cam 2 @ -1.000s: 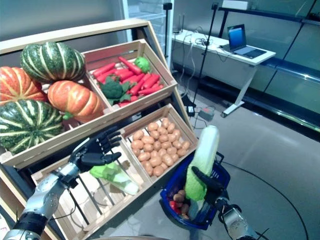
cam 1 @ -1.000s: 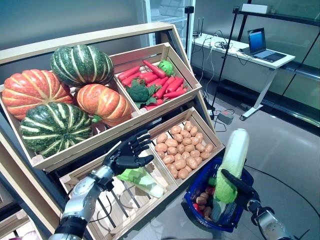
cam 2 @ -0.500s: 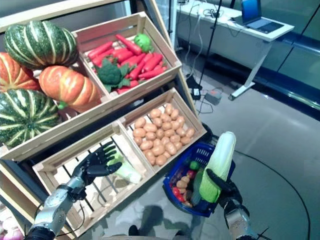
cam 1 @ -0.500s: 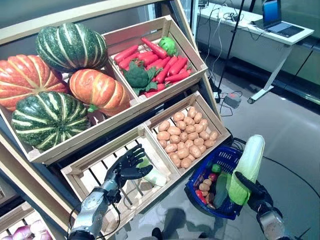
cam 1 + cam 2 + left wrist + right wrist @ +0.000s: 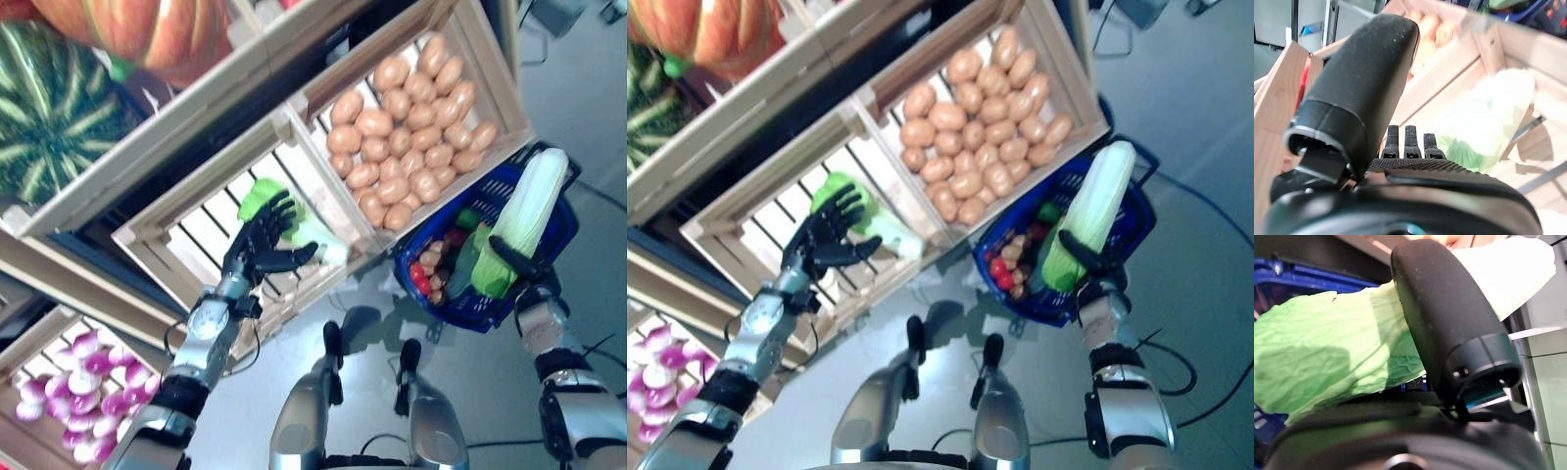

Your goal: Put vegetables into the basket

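My right hand [image 5: 521,268] is shut on a long pale green cabbage [image 5: 527,215]. It holds the cabbage tilted over the blue basket [image 5: 493,319] on the floor, leafy end down among small red, green and brown vegetables [image 5: 437,272]. In the right wrist view the thumb [image 5: 1449,318] lies across the cabbage [image 5: 1327,362], with the basket rim [image 5: 1303,276] past it. My left hand [image 5: 261,245] is open, fingers spread, just above a second green and white cabbage [image 5: 257,196] in the slatted lower crate. That cabbage also shows past the fingers [image 5: 1405,142] in the left wrist view [image 5: 1488,112].
The wooden stand's lower crates [image 5: 294,122] reach close to the basket's far side. A lower shelf with purple vegetables [image 5: 73,387] is at the left. Grey floor [image 5: 588,127] lies to the right of the basket.
The whole picture has shifted as the camera tilted down. My right hand still holds the long cabbage, now lower over the basket. My left hand stays open over the crate's cabbage.
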`<state>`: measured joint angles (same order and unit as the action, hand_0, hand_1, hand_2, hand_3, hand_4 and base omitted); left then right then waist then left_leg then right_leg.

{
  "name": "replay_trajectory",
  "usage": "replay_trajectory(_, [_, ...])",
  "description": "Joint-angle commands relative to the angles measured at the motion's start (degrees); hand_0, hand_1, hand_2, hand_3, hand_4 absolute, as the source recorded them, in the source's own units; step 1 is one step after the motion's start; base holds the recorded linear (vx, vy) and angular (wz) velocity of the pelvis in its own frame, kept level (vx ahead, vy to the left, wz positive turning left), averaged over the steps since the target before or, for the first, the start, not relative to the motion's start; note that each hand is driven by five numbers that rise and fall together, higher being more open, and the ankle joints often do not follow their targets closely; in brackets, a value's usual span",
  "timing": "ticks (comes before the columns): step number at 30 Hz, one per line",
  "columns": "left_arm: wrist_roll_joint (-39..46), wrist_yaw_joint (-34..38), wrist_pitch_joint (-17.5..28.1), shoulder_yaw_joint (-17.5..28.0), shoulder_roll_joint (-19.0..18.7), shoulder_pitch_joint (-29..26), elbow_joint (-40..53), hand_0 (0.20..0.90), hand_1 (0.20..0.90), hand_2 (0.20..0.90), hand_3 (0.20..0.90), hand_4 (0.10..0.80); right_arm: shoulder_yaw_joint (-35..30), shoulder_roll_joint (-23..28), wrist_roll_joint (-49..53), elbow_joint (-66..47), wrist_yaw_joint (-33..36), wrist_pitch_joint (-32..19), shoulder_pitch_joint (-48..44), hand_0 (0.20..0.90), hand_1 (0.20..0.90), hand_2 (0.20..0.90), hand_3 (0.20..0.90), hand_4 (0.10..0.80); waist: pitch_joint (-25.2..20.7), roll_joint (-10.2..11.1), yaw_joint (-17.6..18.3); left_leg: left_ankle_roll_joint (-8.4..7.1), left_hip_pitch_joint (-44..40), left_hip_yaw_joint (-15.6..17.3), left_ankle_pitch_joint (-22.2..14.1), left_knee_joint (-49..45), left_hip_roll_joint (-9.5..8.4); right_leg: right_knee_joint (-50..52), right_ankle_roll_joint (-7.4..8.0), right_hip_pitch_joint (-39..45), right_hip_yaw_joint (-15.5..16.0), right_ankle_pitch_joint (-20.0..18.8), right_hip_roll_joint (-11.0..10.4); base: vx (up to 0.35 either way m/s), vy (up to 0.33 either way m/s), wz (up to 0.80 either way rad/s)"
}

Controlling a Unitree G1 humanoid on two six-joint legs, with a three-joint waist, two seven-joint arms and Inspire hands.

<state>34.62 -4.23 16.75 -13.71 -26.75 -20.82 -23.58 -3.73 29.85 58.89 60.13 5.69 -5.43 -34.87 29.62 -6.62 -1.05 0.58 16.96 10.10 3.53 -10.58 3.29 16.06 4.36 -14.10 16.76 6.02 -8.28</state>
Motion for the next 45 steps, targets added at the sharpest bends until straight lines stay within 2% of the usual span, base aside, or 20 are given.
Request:
replay_trajectory(1, [0.9,2.4,7.6,2.1,-3.2,-2.1,6.6,0.900,0.900,0.900,0.900,0.800,-0.4,5.9,-0.6,-2.8,2.3,-5.0,-1.7,0.300,0.300,0.300,0.300,0.400,0.2,2.1,0.0,-0.42,4.5,1.0,-16.9,-21.9,-1.65,16.6,-5.66,-6.0,1.9,6.2,-1.2,-0.072,0.024,0.17])
replay_trajectory(2, [0.5,3.3,7.5,2.2,-3.2,-1.9,7.8,0.900,0.900,0.900,0.900,0.800,-0.5,6.7,-0.6,-2.3,2.9,-4.2,-2.4,0.300,0.300,0.300,0.300,0.400,0.2,2.3,-0.3,0.54,7.6,1.1,-19.5,-27.2,-1.29,22.4,-6.04,-9.0,2.3,8.2,-2.9,-0.059,0.033,0.15])
replay_trajectory(6, [-1.8,5.0,7.8,2.5,-3.4,-1.0,10.5,0.900,0.900,0.900,0.900,0.800,-1.4,8.6,-1.7,-1.1,3.8,-2.9,-4.1,0.300,0.300,0.300,0.300,0.400,0.2,2.3,-0.9,2.21,14.1,2.0,-24.6,-38.6,-0.30,34.2,-6.57,-15.9,2.3,12.4,-6.3,-0.033,0.043,0.00])
replay_trajectory(10, [-2.3,6.4,8.7,1.9,-4.4,-1.3,11.4,0.900,0.900,0.900,0.900,0.800,-1.5,10.2,-1.8,0.3,6.1,-1.1,-6.3,0.300,0.300,0.300,0.300,0.400,0.2,2.1,-1.1,2.84,19.3,2.2,-27.5,-46.3,0.23,41.4,-6.79,-21.6,0.9,14.9,-7.8,-0.025,0.027,0.04])
replay_trajectory(12, [-2.4,7.8,8.9,2.0,-4.6,-1.7,11.7,0.900,0.900,0.900,0.900,0.800,-1.3,10.4,-1.6,0.4,6.5,-0.8,-7.4,0.300,0.300,0.300,0.300,0.400,0.2,2.0,-1.0,3.31,23.3,2.2,-29.1,-51.4,0.71,46.3,-7.42,-25.8,0.0,16.6,-8.4,-0.018,-0.001,-0.04])
replay_trajectory(13, [-2.2,7.9,8.9,1.9,-4.7,-1.7,11.7,0.900,0.900,0.900,0.900,0.800,-1.2,10.3,-1.7,0.4,6.6,-0.7,-7.5,0.300,0.300,0.300,0.300,0.400,0.2,2.0,-1.1,2.99,22.1,2.2,-29.1,-50.2,0.59,45.1,-6.96,-24.8,-0.2,16.3,-8.0,0.000,0.000,0.00])
replay_trajectory(14, [-2.0,8.2,8.9,2.0,-4.8,-2.1,11.8,0.900,0.900,0.900,0.900,0.800,-1.1,10.3,-2.2,0.3,6.7,-0.3,-8.2,0.488,0.488,0.488,0.488,0.525,0.2,1.9,-1.1,3.20,24.3,2.1,-29.5,-52.6,0.69,47.3,-7.46,-26.9,-0.4,16.9,-8.3,0.018,-0.011,0.04])
replay_trajectory(15, [-2.1,8.4,9.1,1.9,-4.6,-2.2,11.8,0.900,0.900,0.900,0.900,0.800,-1.0,10.3,-2.4,0.4,6.8,0.1,-8.6,0.488,0.488,0.488,0.488,0.525,0.2,1.9,-1.1,3.08,24.9,1.9,-29.6,-53.1,0.61,47.8,-7.39,-27.5,-0.5,16.9,-8.3,-0.019,-0.015,0.04])
replay_trajectory(16, [-2.4,8.7,9.2,1.8,-4.5,-2.2,11.9,0.900,0.900,0.900,0.900,0.800,-0.7,10.4,-2.3,0.5,6.6,0.2,-8.8,0.900,0.900,0.900,0.900,0.800,0.2,1.9,-1.1,2.99,25.4,1.8,-29.7,-53.6,0.67,48.2,-7.36,-28.1,-0.7,17.0,-8.2,0.000,0.000,0.00])
replay_trajectory(26, [-5.2,11.3,11.6,1.6,-6.5,-2.5,12.0,0.900,0.900,0.900,0.900,0.800,0.4,10.5,-1.7,1.5,4.5,1.3,-9.4,0.900,0.900,0.900,0.900,0.800,0.2,1.9,-1.3,2.19,24.9,1.3,-28.6,-52.3,0.95,47.1,-6.98,-27.8,-1.2,16.5,-7.1,0.019,-0.011,0.00])
replay_trajectory(30, [-9.7,14.2,11.5,1.6,-7.7,-3.2,11.8,0.900,0.900,0.900,0.900,0.800,0.7,10.4,-2.1,1.7,3.1,1.0,-9.1,0.900,0.900,0.900,0.900,0.800,0.2,2.0,-1.3,1.99,24.4,1.2,-27.9,-52.0,1.25,46.8,-7.07,-27.3,-1.2,16.5,-6.9,0.023,-0.017,-0.01])
replay_trajectory(33, [-15.5,19.2,10.6,1.8,-9.3,-3.9,11.4,0.900,0.900,0.900,0.900,0.800,0.8,10.3,-2.3,1.6,1.8,1.2,-8.5,0.900,0.900,0.900,0.900,0.800,0.2,2.2,-1.1,1.78,23.6,1.1,-27.4,-51.4,1.34,46.4,-7.01,-26.7,-1.3,16.4,-6.7,0.033,-0.018,-0.02])
replay_trajectory(38, [-28.1,27.3,8.3,2.5,-12.7,-5.2,12.1,0.900,0.900,0.900,0.900,0.800,0.8,10.2,-3.0,1.2,1.5,1.0,-6.7,0.900,0.900,0.900,0.900,0.800,0.2,2.6,-0.9,1.84,23.1,1.3,-26.7,-50.9,1.80,46.0,-7.42,-26.2,-1.2,16.3,-6.7,0.015,-0.009,-0.01])
replay_trajectory(40, [-41.4,32.3,3.5,1.7,-16.7,-7.2,10.9,0.900,0.900,0.900,0.900,0.800,1.0,10.4,-3.0,1.8,0.7,0.7,-6.3,0.900,0.900,0.900,0.900,0.800,0.2,2.5,-0.7,1.38,21.4,1.4,-26.0,-48.9,1.87,44.4,-6.89,-24.8,-1.4,15.8,-6.3,0.042,0.004,-0.01])
replay_trajectory(42, [-51.9,36.1,-0.9,-1.3,-21.0,-10.2,8.3,0.900,0.900,0.900,0.900,0.800,1.6,10.7,-3.2,2.4,-0.3,0.8,-6.9,0.900,0.900,0.900,0.900,0.800,0.2,2.4,-0.2,1.16,21.1,1.6,-25.3,-48.0,2.12,43.6,-6.67,-24.7,-1.7,15.2,-6.0,0.000,0.000,0.00])
replay_trajectory(45, [-63.5,37.9,-5.7,-7.3,-27.5,-15.7,6.0,0.900,0.900,0.900,0.900,0.800,3.4,11.6,-3.6,3.2,-1.7,1.6,-8.0,0.900,0.900,0.900,0.900,0.800,0.2,2.2,0.5,1.10,21.0,2.3,-24.9,-46.8,2.67,42.8,-6.48,-25.0,-2.2,14.6,-5.7,-0.017,0.045,-0.04])
